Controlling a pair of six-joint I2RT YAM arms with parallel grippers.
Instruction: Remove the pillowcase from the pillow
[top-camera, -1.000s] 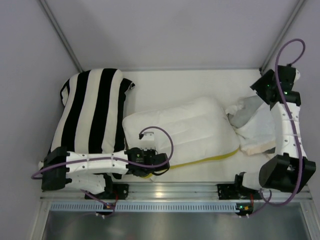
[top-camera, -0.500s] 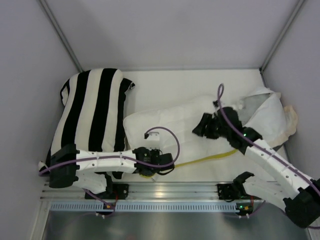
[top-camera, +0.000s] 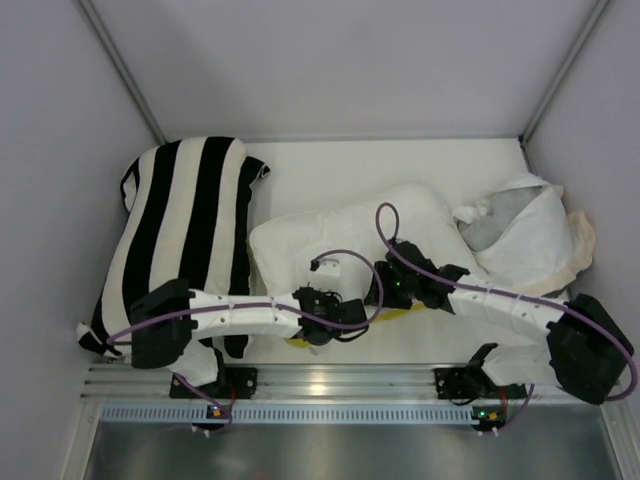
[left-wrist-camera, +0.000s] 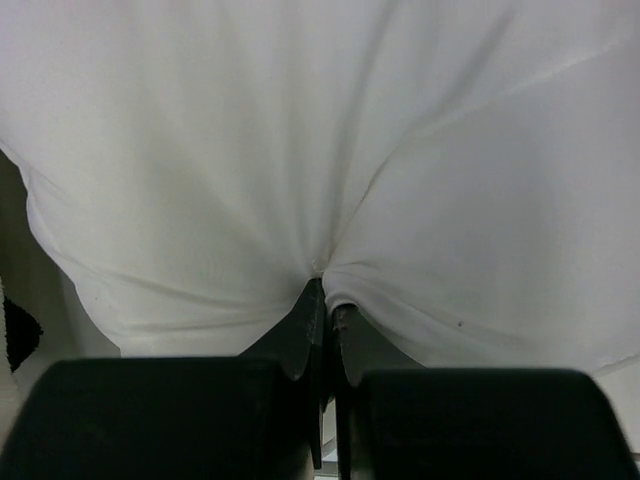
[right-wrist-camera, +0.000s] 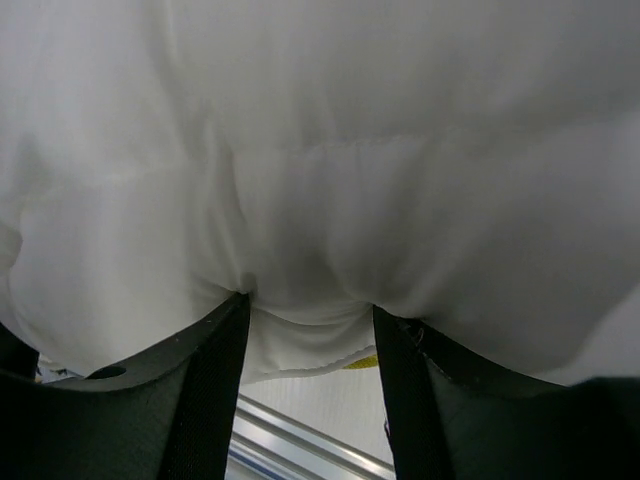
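Two grips: both are applied to the pillow (top-camera: 340, 235).
Left fingers (left-wrist-camera: 303, 338): pressed together; a fabric fold is pinched.
Right fingers (right-wrist-camera: 212, 365): set apart; a pillow bulge is clasped.
Pillowcase (top-camera: 530, 238): laid on the counter (top-camera: 400, 165), right.

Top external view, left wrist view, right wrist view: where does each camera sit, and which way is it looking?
Top external: fixed above and behind the robot, looking down on the table; left arm, right arm, pillow, pillowcase and striped cushion show.
Left wrist: on the left arm, looking along the left tool, shut on white pillow fabric.
Right wrist: on the right arm, looking along the right tool, fingers either side of a pillow fold.
Shared: all three see the pillow.
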